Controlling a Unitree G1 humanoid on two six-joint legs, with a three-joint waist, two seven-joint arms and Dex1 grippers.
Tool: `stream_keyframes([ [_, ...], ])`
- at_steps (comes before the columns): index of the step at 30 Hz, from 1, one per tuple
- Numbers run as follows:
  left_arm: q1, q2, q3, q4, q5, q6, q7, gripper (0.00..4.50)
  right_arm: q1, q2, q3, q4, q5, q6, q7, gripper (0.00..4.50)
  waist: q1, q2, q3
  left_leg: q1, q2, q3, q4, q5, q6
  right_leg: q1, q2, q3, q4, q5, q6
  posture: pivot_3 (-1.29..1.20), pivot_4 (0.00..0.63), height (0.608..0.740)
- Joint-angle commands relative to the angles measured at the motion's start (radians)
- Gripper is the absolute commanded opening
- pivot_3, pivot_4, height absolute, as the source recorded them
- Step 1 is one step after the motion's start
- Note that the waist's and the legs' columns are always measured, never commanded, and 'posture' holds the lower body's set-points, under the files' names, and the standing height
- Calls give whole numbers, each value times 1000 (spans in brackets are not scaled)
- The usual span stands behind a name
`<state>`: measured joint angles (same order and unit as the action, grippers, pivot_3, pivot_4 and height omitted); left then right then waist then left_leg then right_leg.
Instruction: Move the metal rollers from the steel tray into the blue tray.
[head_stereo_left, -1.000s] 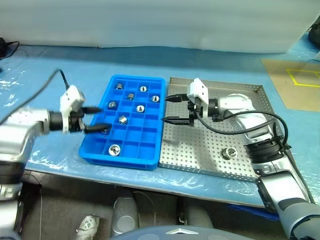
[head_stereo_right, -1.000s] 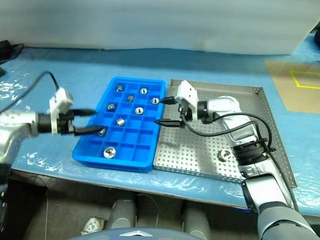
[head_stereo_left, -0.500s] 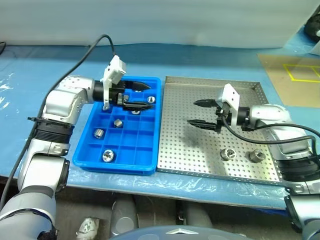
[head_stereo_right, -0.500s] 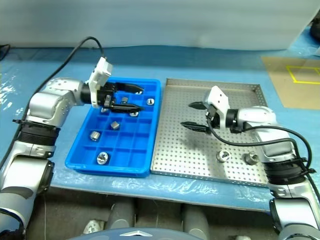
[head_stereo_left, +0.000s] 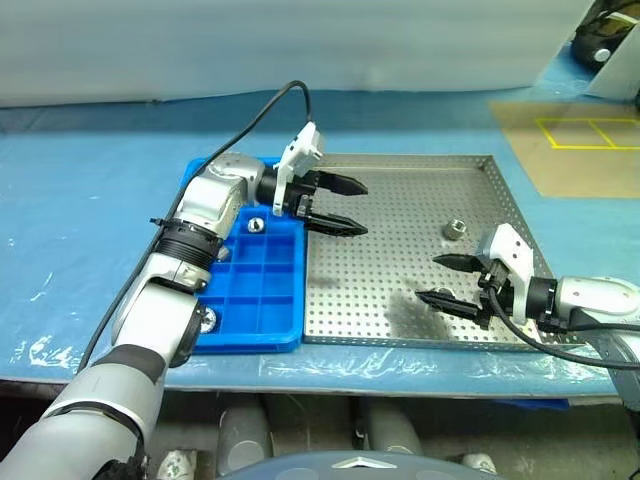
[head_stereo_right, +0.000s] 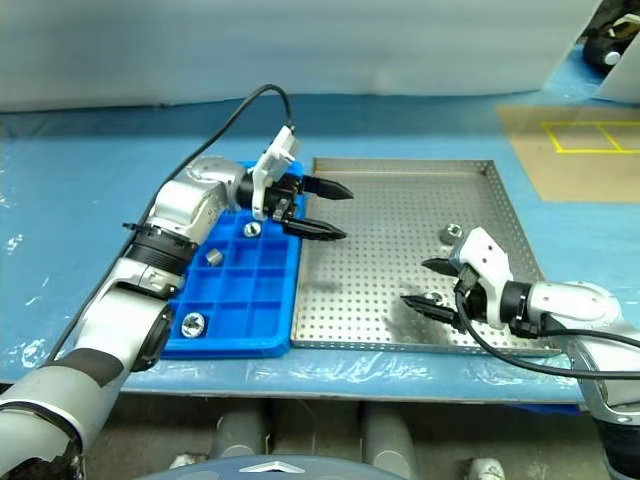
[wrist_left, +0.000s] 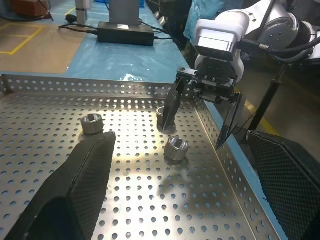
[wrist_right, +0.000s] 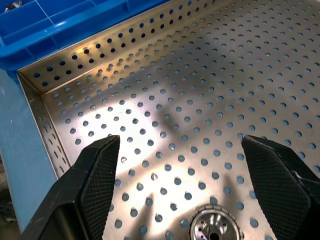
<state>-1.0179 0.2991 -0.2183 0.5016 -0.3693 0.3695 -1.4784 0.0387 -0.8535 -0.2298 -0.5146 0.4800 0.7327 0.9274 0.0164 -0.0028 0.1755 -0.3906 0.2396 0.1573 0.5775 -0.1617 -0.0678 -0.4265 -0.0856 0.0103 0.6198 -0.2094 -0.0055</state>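
A: Where are the hands rn?

B: Left hand (head_stereo_left: 342, 207) sits over the far-left part of the steel tray (head_stereo_left: 400, 310), just past the blue tray (head_stereo_left: 250, 330), fingers spread, nothing between them. Right hand (head_stereo_left: 447, 280) is over the near-right part of the steel tray, fingers also spread wide, empty.

A: Rollers?

B: Steel tray: one roller (head_stereo_left: 453, 229) toward the far right, well apart from both hands. Two more by the right hand; in the left wrist view one (wrist_left: 176, 148) lies just off its fingertips, another (wrist_left: 163, 115) partly behind a finger. Right wrist view has a roller (wrist_right: 214, 231) on the perforated floor between that hand's fingers, not touched.

A: And the blue tray?

B: Left of the steel tray, edges touching, on the blue-covered desk (head_stereo_left: 80, 200). A few rollers in its compartments: one (head_stereo_right: 253, 229) far, one (head_stereo_right: 213, 257) mid-left, one (head_stereo_right: 193, 323) near-left. Left arm hides the far part, can't tell what else is in there.
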Motion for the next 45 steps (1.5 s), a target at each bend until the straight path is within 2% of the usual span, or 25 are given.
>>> stream_keyframes([
  [1,30,-3,-18,-45,18,-37,-20,4440,55,11,-29,6,-16,-36,-30,4020,-3,0,0,3,0,1,0,-1,1,2,0,1,-1,0,0,-413,150,740],
  [5,44,-6,-16,-83,11,-21,-17,4440,97,19,-15,54,-39,-81,-39,4020,-4,0,0,5,-1,5,0,-2,3,3,-1,6,-2,0,1,-405,150,740],
  [14,91,31,-27,-182,26,-34,-25,4440,49,65,34,234,-99,-186,-60,4020,-7,1,0,6,-1,8,-2,-4,7,3,0,9,-6,0,1,-370,150,740],
  [26,115,44,-32,-201,38,-29,-14,4440,37,101,111,284,-140,-232,-68,4020,-5,1,0,6,-1,13,-2,-7,12,3,-1,13,-11,0,1,-354,150,740],
  [30,121,43,-37,-198,49,-45,-10,4474,32,104,108,301,-154,-242,-83,3097,-5,1,0,6,-1,14,-2,-7,12,3,-1,14,-11,0,1,-355,150,740],
  [32,120,42,-38,-195,51,-48,-8,4474,37,99,104,296,-141,-241,-67,3097,-5,1,0,7,-1,15,-2,-7,12,3,-1,15,-11,0,1,-355,150,740],
  [38,112,45,-34,-181,56,-52,-8,4474,12,102,109,308,-156,-253,-82,1649,-6,1,0,6,-1,15,-2,-8,12,3,-1,16,-11,0,1,-353,150,740],
  [45,104,48,-33,-167,57,-60,-18,4474,-34,103,123,308,-160,-242,-93,1642,-6,1,0,7,-1,16,-2,-8,13,3,-2,16,-12,0,1,-350,150,740],
])
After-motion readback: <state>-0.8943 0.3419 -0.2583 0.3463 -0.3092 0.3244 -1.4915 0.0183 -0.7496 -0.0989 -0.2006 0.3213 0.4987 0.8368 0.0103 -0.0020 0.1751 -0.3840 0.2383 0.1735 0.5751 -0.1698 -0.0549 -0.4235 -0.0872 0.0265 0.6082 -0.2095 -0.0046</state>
